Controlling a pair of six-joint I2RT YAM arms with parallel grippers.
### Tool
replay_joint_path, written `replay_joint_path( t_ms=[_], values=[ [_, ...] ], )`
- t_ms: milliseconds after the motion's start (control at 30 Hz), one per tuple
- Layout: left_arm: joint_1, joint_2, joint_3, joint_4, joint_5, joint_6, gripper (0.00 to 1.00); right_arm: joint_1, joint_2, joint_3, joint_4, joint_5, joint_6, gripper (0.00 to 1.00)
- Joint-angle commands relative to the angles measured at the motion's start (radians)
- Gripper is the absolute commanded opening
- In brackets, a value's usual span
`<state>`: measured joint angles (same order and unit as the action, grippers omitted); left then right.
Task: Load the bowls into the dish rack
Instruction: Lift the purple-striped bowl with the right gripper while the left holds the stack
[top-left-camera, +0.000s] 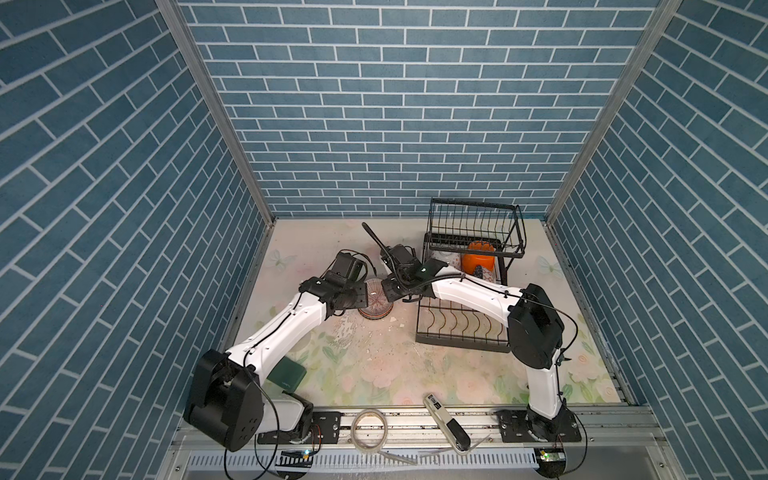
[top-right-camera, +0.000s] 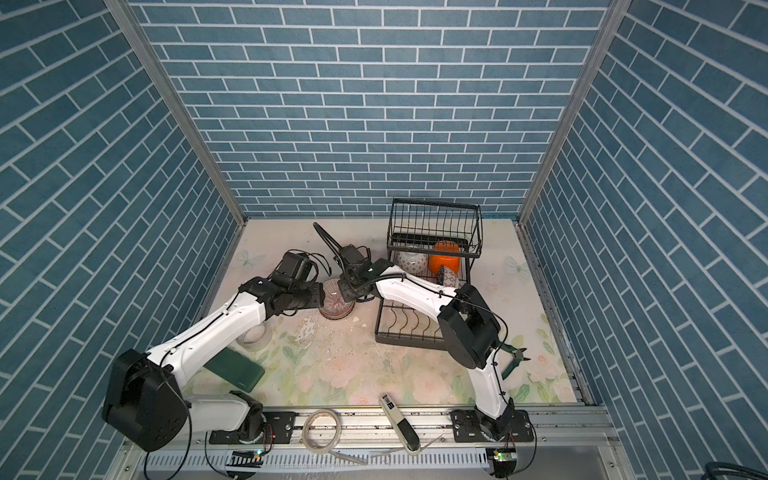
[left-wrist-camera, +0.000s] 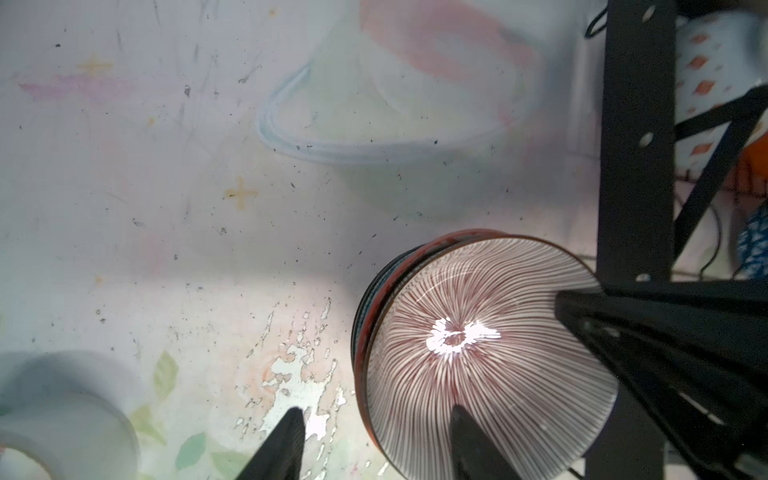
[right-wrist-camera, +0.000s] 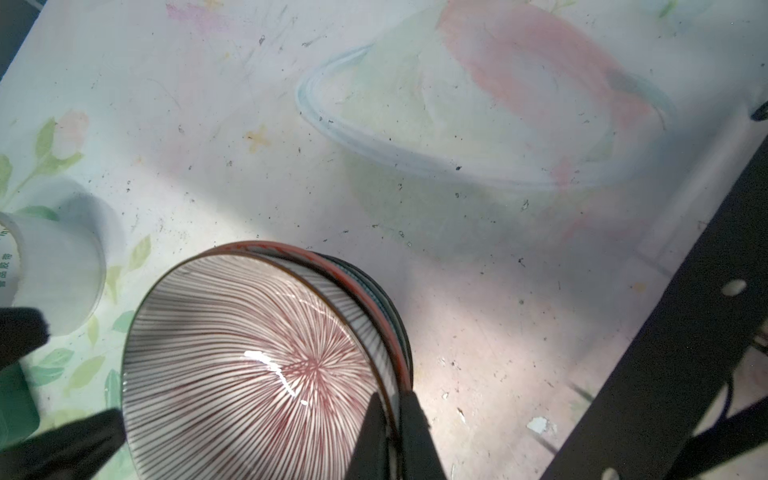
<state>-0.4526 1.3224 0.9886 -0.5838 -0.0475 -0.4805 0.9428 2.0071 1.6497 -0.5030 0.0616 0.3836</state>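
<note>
The floral tabletop (top-left-camera: 374, 365) carries the dish rack (top-left-camera: 457, 344) on its right half. It is a black wire frame whose lower tier already has an orange bowl (top-left-camera: 478, 262), a white bowl with diamond marks (top-right-camera: 411, 262) and a blue patterned bowl (top-right-camera: 446, 276) tucked under the raised basket, while the curved slots nearer the camera stand bare. Just left of the rack sits the stack of bowls (top-left-camera: 376, 314), nested upright on the tabletop between the two arms, and the top one is the red-striped bowl (left-wrist-camera: 478, 353). The right fingers (right-wrist-camera: 376, 415) are closed on that bowl's rim on the rack side, one inside the wall and one outside. The left fingers (left-wrist-camera: 467, 436) are spread apart and hold nothing. One hangs over the bowl's inside and its mate over the tabletop, so they straddle the opposite rim; whether either brushes it I cannot tell. The step in hand looks like peeling the top bowl off the stack for the rack. To do it well, the lift should go straight up until the foot clears the bowl beneath, since a pinch on one side of the rim lets a glazed bowl swing or slip. The left fingers would best either pull clear or steady the lower bowls so none rides up. Then the bowl can be tipped on edge and seated in a bare slot.
</note>
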Motion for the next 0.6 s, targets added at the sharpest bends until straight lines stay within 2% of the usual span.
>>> replay_joint_path(
  t_ms=[0, 200, 567],
  values=[
    [0.003, -0.03, -0.007, -0.027, -0.018, 0.0, 0.65, 0.008, -0.046, 0.071, -0.013, 0.025, -0.032, 0.0],
    [0.008, -0.07, -0.018, -0.033, -0.028, 0.002, 0.73, 0.009, -0.068, 0.085, -0.011, 0.032, -0.04, 0.0],
    [0.025, -0.137, -0.043, -0.033, -0.027, 0.0, 0.75, 0.008, -0.126, 0.075, -0.017, 0.05, -0.06, 0.0]
  ],
)
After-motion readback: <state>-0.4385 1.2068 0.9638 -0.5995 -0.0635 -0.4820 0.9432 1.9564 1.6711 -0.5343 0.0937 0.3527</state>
